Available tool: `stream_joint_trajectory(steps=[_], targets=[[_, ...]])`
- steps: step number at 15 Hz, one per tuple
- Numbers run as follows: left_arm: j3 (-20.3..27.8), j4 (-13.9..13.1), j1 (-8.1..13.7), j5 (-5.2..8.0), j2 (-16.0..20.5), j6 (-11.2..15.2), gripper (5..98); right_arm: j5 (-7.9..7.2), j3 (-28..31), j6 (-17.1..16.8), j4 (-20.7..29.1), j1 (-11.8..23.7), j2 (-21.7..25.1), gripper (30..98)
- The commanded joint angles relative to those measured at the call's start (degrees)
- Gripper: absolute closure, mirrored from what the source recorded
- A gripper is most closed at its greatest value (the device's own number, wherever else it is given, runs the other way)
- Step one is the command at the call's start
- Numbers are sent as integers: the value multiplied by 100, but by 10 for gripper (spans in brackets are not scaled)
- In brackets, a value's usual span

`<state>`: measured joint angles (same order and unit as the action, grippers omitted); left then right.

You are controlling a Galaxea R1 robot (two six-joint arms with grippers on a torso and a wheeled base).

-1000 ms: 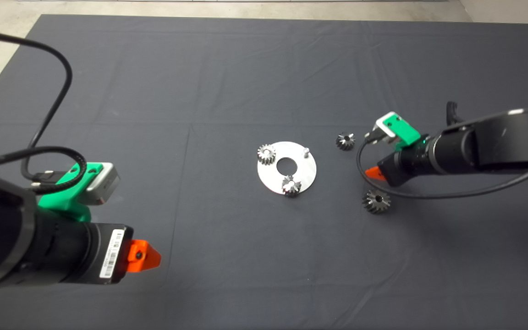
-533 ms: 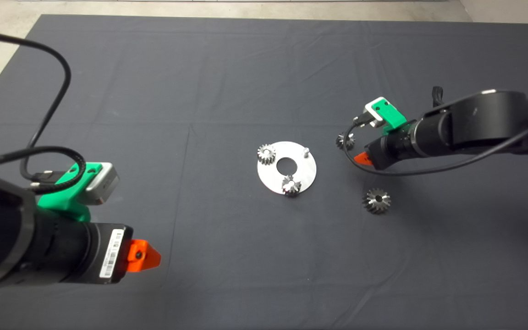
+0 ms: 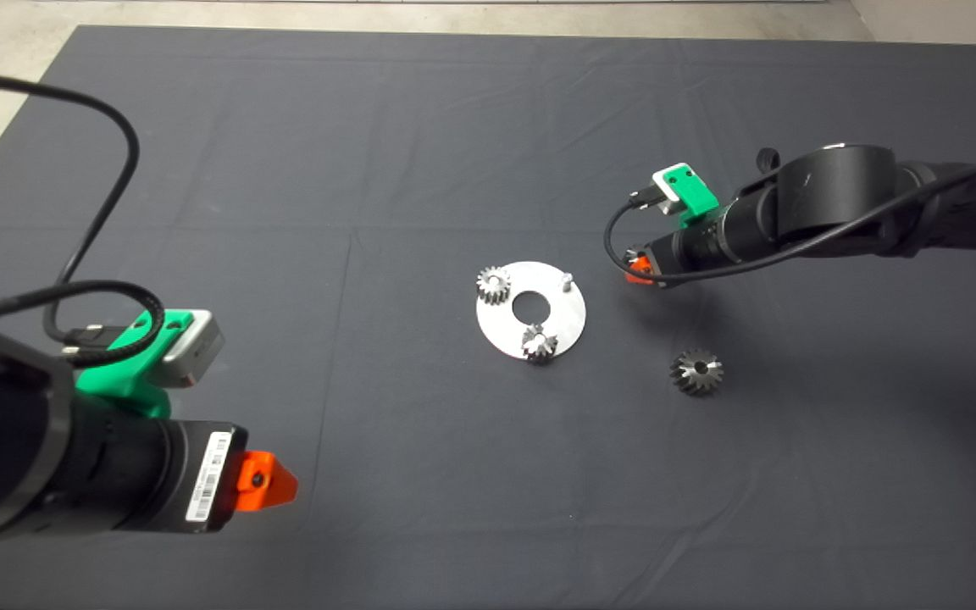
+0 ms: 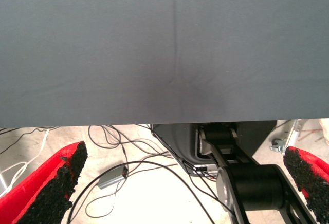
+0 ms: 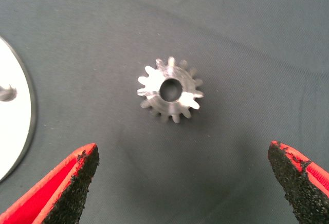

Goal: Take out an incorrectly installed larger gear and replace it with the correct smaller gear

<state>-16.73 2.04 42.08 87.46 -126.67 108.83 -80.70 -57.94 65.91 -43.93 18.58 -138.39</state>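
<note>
The larger gear lies loose on the dark mat that covers the bench, right of centre in the head view and well apart from the round metal plate. So the removal half of the job looks done.

The plate sits at the middle of the frame. Two small gears ride on it, one at its upper left edge and one at its lower edge. A bare peg stands at its upper right; judging by that, this is the post waiting for the replacement.

The smaller gear lies flat on the mat just beside the plate's upper right edge. In the head view it is mostly hidden under the right gripper, which hangs directly over it. In the right wrist view the jaws stand wide open, holding nothing, with the gear centred between them and clear of both pads; the plate's rim and the peg show at the left edge of that view.

What is left, as I judge it: close on the smaller gear, lift it, carry it to the bare peg and seat its bore there.

The left gripper waits at the lower left of the head view, jaws spread wide and empty, over the mat's edge.
</note>
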Motion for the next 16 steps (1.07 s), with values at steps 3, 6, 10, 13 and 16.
stream_joint_trajectory(steps=[3, 6, 10, 13, 16], targets=[[99, -72, 55, 158, -12, 25, 58, 476, -14, 274, -19, 68, 71, 416], [96, -72, 55, 158, -12, 25, 58, 634, -44, 440, -36, 55, 41, 416], [101, -72, 55, 158, -3, 30, 58, 705, -372, 423, -80, -72, -9, 416], [101, -72, 55, 158, -3, 29, 58, 714, -581, 423, -89, -108, -4, 416], [101, -72, 55, 158, -8, 25, 58, 714, -739, 432, -98, -108, -17, 416]])
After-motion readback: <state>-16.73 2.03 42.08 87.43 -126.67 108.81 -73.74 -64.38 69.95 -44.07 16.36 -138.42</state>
